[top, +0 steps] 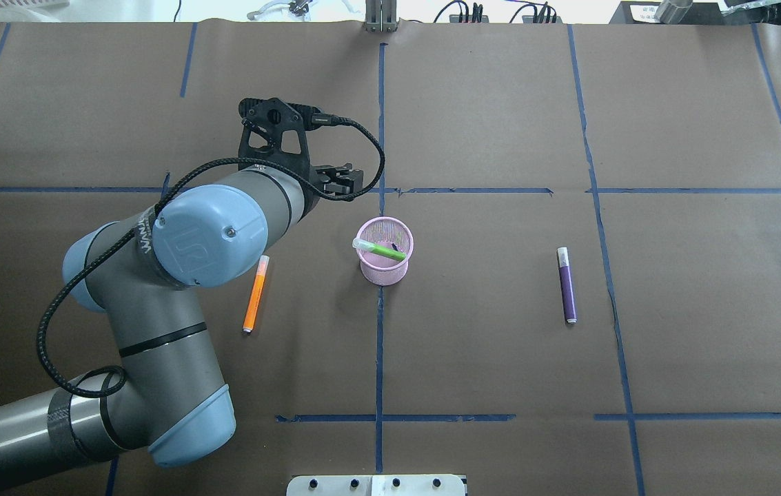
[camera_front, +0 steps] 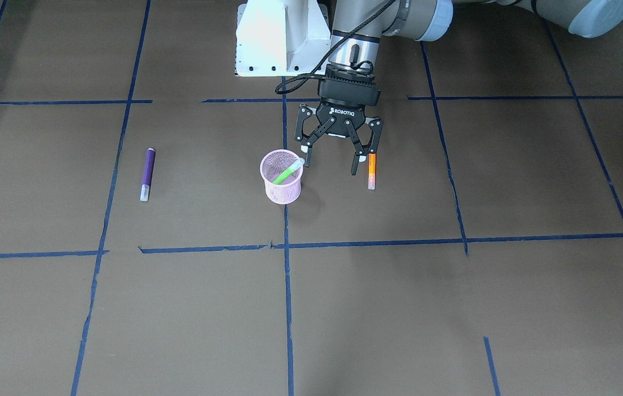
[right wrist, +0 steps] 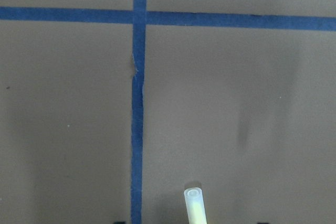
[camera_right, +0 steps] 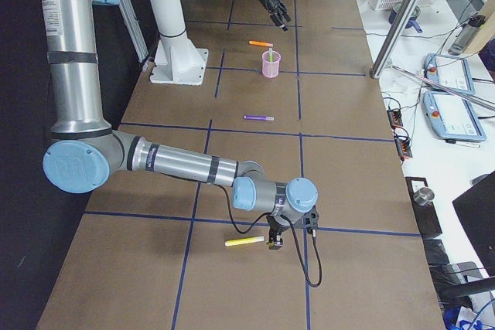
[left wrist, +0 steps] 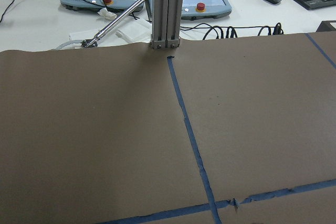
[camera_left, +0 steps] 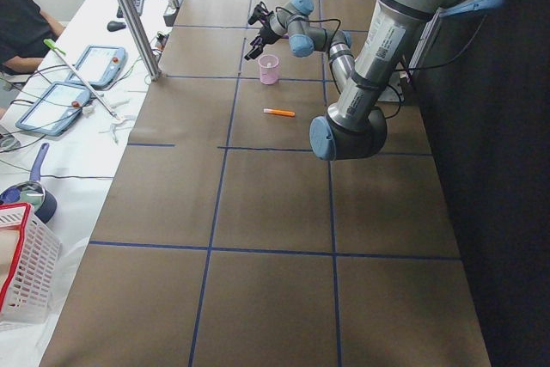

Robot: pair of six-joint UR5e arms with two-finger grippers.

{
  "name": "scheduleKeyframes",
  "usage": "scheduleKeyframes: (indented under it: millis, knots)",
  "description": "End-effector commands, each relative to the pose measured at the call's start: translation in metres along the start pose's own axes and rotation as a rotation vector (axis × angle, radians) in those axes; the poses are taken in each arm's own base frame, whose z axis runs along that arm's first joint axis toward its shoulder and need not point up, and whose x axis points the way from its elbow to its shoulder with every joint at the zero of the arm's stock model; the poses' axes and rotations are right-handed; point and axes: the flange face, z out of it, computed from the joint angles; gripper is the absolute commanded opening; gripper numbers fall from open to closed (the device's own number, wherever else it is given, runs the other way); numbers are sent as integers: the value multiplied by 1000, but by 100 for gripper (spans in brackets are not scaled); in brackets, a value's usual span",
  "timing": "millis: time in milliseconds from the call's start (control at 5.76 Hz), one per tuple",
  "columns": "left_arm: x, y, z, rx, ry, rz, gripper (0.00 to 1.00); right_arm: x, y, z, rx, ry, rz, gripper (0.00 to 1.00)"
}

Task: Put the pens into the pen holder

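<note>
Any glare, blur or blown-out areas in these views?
Overhead: the strip beyond the table's far edge is blown out white, but the table itself is evenly lit. Front-facing: faint soft shadow beside the cup, no glare. Right wrist: soft overall, and the yellow pen is slightly blurred at the bottom edge. Left wrist: sharp, white desk bright.

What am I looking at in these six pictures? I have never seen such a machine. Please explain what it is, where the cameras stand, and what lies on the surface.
Two robot arms, the left arm and the right arm, work at a brown table. Two cameras look down from above, two from the table's ends, one sits on each wrist. The left gripper is open and empty, near the pink pen holder, which holds the green pen. The orange pen and purple pen lie on the table. The right gripper is low by the yellow pen; it is open and does not grip it.
</note>
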Motion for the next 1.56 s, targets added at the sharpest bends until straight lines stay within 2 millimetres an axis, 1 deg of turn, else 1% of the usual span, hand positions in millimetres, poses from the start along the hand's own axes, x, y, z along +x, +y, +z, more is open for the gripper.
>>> scheduleKeyframes:
  millis: [0,173,347,694,867,1041,1214,1388]
  knots:
    - [1,0,-1,3,7,-3,88,9,5,24,-49,-6,13,82]
    - [2,-2,-2,5,10,-4,88,16,12,31,-63,-7,1,82]
    - [1,-1,-1,3,7,-3,88,9,12,40,-81,-3,-19,82]
    - [2,0,-1,3,9,-5,88,8,20,55,-109,3,-32,81]
    - [2,1,-1,1,9,-7,88,13,27,59,-115,4,-25,76]
    - [2,1,-1,2,8,-10,88,13,30,62,-121,5,-26,72]
    - [2,1,-1,2,8,-10,88,15,33,64,-126,10,-23,71]
    - [2,2,-1,1,9,-11,88,13,33,66,-131,13,-30,71]
